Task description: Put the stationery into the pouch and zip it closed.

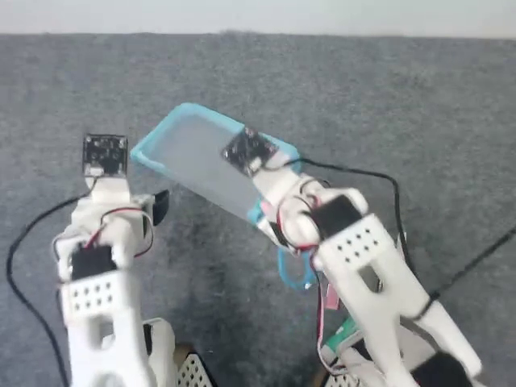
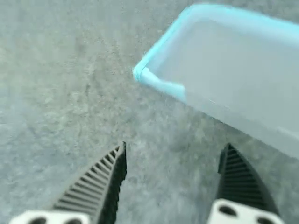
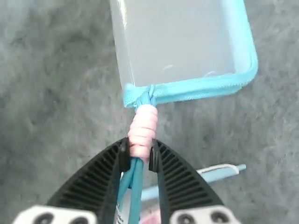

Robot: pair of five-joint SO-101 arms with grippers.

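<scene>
A translucent pouch [image 1: 197, 157] with light-blue trim lies tilted on the grey carpet. In the right wrist view my right gripper [image 3: 138, 150] is shut on the pink pull [image 3: 142, 127] at the corner of the pouch [image 3: 177, 42], with blue cord trailing back between its fingers. A light-blue and white pen [image 3: 218, 171] lies on the carpet just beside that gripper. In the left wrist view my left gripper [image 2: 175, 163] stands open over bare carpet, a short way from the pouch's near corner [image 2: 154, 77]. From above, the left gripper [image 1: 157, 205] sits left of the pouch.
A blue cord loop [image 1: 295, 274] hangs under the right arm. Pink and green items [image 1: 337, 321] lie partly hidden beneath that arm near the front edge. Black cables [image 1: 379, 176] run across the carpet on the right.
</scene>
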